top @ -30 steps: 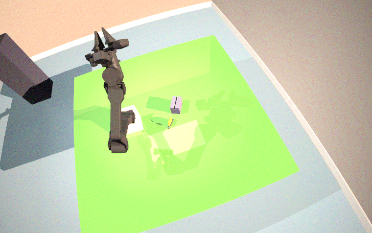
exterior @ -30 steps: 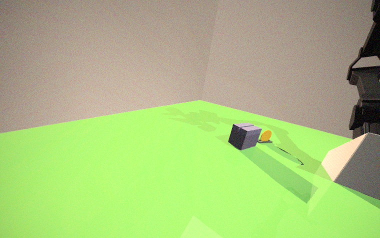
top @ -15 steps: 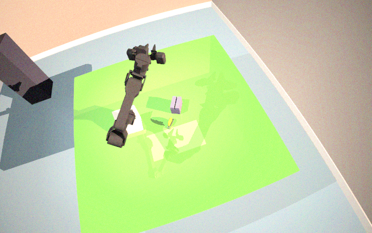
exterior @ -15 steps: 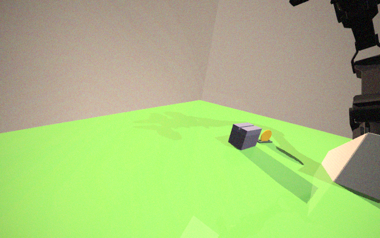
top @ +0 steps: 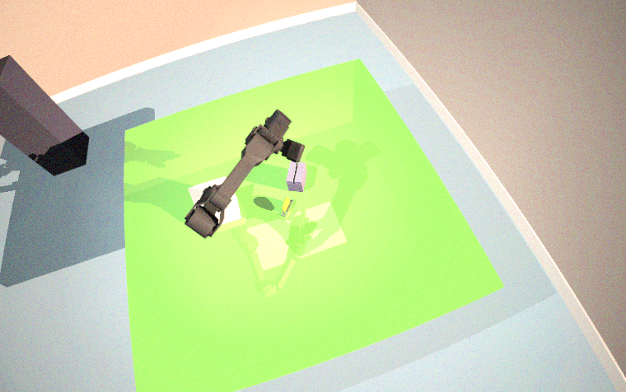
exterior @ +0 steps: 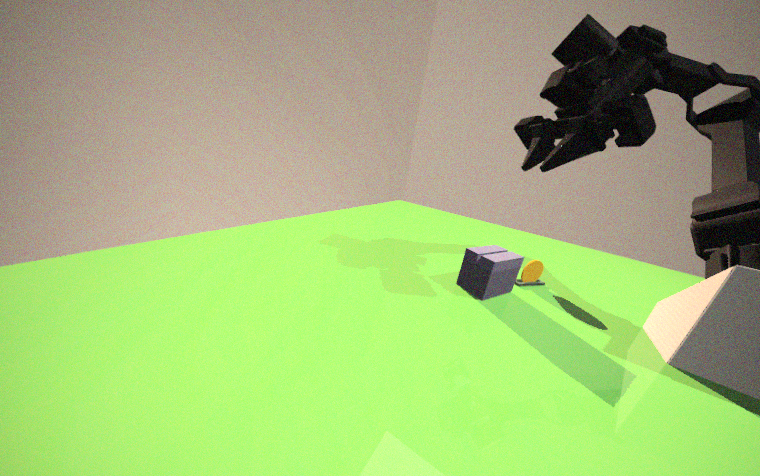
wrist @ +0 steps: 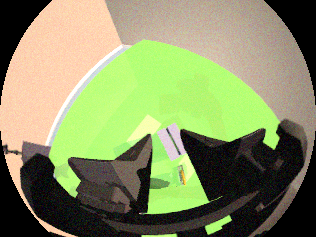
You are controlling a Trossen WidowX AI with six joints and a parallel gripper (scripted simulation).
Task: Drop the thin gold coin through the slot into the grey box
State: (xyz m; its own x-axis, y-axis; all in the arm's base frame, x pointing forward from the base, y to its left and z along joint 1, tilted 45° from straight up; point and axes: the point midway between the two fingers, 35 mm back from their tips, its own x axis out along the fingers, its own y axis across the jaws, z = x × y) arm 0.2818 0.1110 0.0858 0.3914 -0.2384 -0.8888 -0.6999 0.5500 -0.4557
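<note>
The gold coin (top: pixel 287 204) (exterior: pixel 532 271) (wrist: pixel 183 176) stands on its edge in the small dark holder (exterior: pixel 530 283). The grey box (top: pixel 296 183) (exterior: pixel 498 280) (wrist: pixel 168 142) stands closed close by, its narrow slot showing in the lid in all three views. My gripper (exterior: pixel 532 169) (wrist: pixel 166 135) is partly open and empty. It hangs high above the coin and box, its fingers pointing down at a slant in the exterior view. In the top view its fingers are hidden by the arm.
A pale block (top: pixel 233 211) (exterior: pixel 712 336) sits by the arm's base. A tall dark column (top: pixel 44 110) (wrist: pixel 35 150) stands beyond the green surface (top: pixel 392 258) (exterior: pixel 224 347) at the left in the top view. Shadows of the arm fall around the box and coin.
</note>
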